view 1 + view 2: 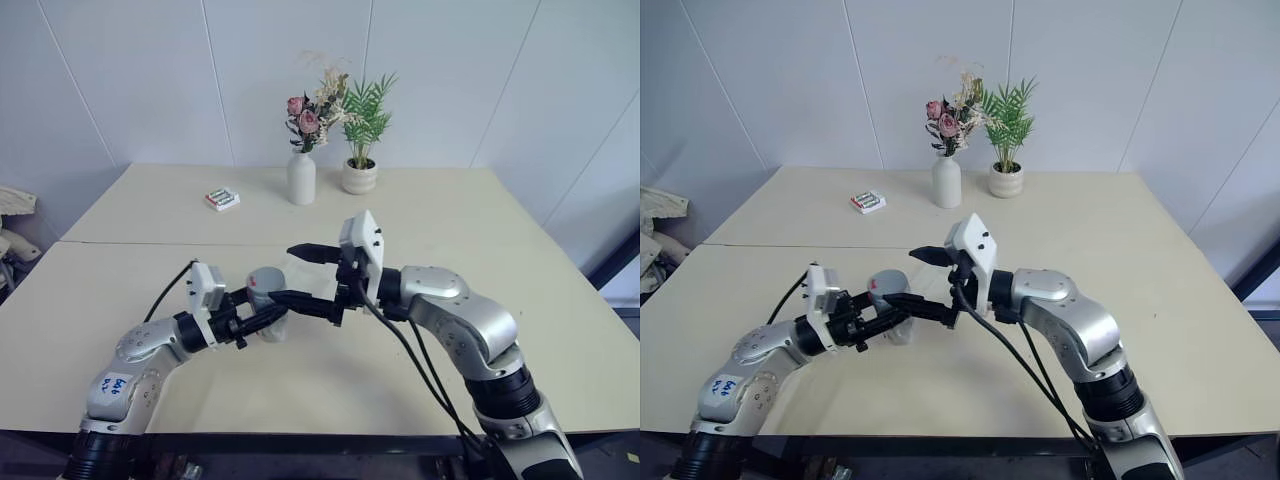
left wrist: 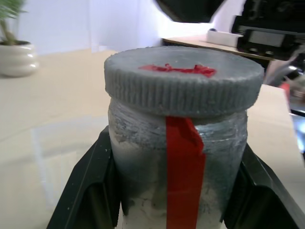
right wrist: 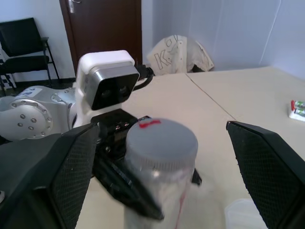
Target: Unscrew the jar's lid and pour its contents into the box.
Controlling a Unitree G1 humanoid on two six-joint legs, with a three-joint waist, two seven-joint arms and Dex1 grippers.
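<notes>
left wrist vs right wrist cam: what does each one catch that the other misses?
Left wrist alone: the red strip down the jar's side, the ribbed edge of the lid, a white plant pot.
Right wrist alone: the left tool's camera housing, a green-and-white packet, a door and black chair behind.
Both: the jar with its lid on, shut in the left tool; the right tool open near it.

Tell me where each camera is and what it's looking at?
Left and right eye views: on the head, looking down at the table, both arms, the jar.
Left wrist view: looks along the left gripper, shut on the jar.
Right wrist view: between the open right gripper fingers, toward the lid.
All share the jar.
</notes>
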